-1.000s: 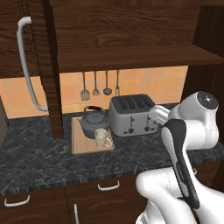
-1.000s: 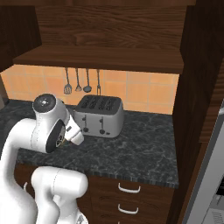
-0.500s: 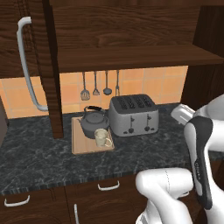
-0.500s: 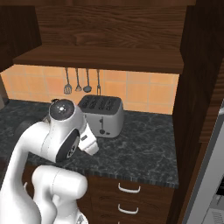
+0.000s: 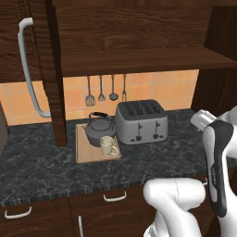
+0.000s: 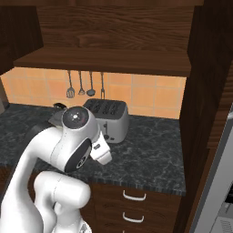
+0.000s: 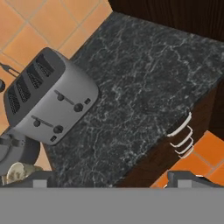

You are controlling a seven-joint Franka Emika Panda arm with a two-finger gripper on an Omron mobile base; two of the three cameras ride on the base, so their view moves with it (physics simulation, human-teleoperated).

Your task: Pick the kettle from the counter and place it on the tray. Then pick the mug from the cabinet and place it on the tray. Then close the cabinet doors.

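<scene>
Light wood, left base view: the flat rectangular wooden tray lies on the dark marbled stone counter, just left of the boxy silver four-slot toaster.
Kettle: the squat dark grey metal kettle with its arched black handle stands on the back of the tray.
Mug: the small cream-beige ceramic mug stands on the tray in front of the kettle, just beside it.
Cabinet door: the tall dark brown wood-grain cabinet door with a long silver-grey bar handle stands open at the left.
Cabinet: the dark brown wall cabinet's inner shelf hangs above the toaster.
Right base view: the toaster sits under the row of hanging utensils; the white arm covers the counter's left part.
Hand view: the gripper hangs released over the counter's front edge, fingertips wide apart with nothing between them; kettle and mug show at lower left beside the toaster.
</scene>
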